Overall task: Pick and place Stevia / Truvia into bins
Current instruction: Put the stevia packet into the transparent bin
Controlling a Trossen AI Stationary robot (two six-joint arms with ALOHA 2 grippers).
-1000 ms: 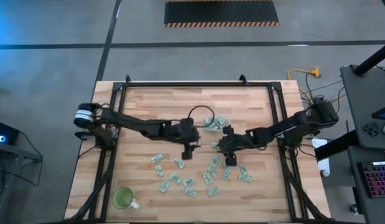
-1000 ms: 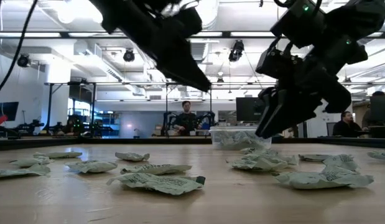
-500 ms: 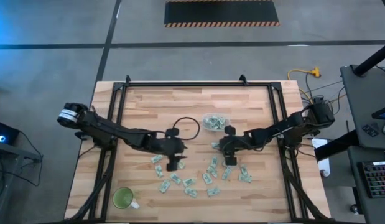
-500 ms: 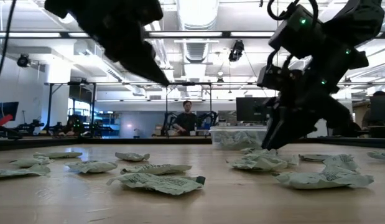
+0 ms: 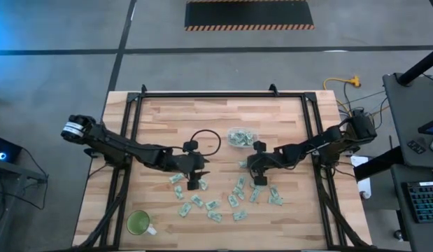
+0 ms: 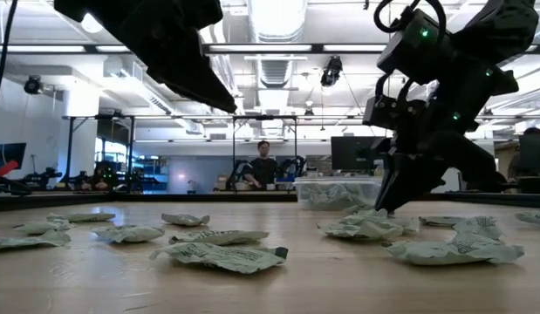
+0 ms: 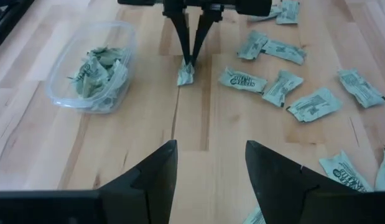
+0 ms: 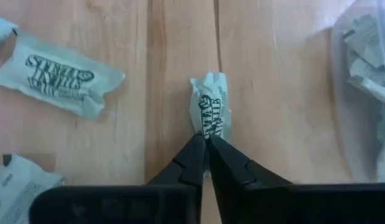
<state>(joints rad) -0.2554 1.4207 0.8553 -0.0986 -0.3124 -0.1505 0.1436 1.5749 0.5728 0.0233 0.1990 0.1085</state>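
Pale green and white Stevia sachets (image 5: 216, 203) lie scattered flat on the wooden table, mostly toward its near side. The clear bin (image 5: 240, 136) stands at mid table with several sachets inside it. My right gripper (image 8: 206, 142) is down at the table just near of the bin, shut on one crumpled sachet (image 8: 211, 106). My left gripper (image 7: 211, 168) hovers open above the table, left of the right gripper, with nothing between its fingers. It shows high up in the low view (image 6: 226, 103). My right gripper pinches the crumpled sachet's end nearest to it (image 8: 208, 132) between its two fingertips. The fingers slant down from the table's right side and lie along the sachet. The sachet (image 7: 186, 73) still rests on the wood, stretching away from the fingertips.
A green cup with a handle (image 5: 139, 222) stands at the near left corner. Loose sachets (image 6: 217, 255) lie close around both grippers. A black frame (image 5: 202, 94) runs round the table top. The far half of the table holds only the bin.
My left gripper has drawn away from the bin toward the table's left and near edges, staying open, then stopped. My right gripper has tipped a little further down and shut on the crumpled sachet, which stays on the table.
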